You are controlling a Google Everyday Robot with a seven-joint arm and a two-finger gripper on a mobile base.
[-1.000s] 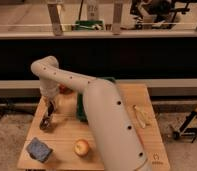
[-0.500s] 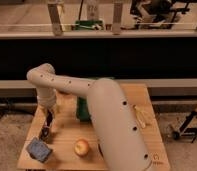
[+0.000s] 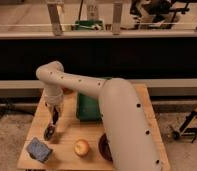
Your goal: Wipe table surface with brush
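1. We see the hand [image 3: 55,113] pointing down over the left part of the desk [image 3: 38,117].
2. Its fingers look clamped on the upper end of the brush [image 3: 51,128].
3. The brush slants down and to the left, with its greyish end on the desk, near the blue-grey sponge [image 3: 39,149].
4. An apple [image 3: 81,147] lies near the front edge, and a green tray [image 3: 88,107] sits mid-desk.

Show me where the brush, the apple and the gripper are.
brush [image 3: 49,133]: camera view, its lower end.
apple [image 3: 81,147]: camera view, middle of the fruit.
gripper [image 3: 55,116]: camera view, its tip, just above the brush's lower end.
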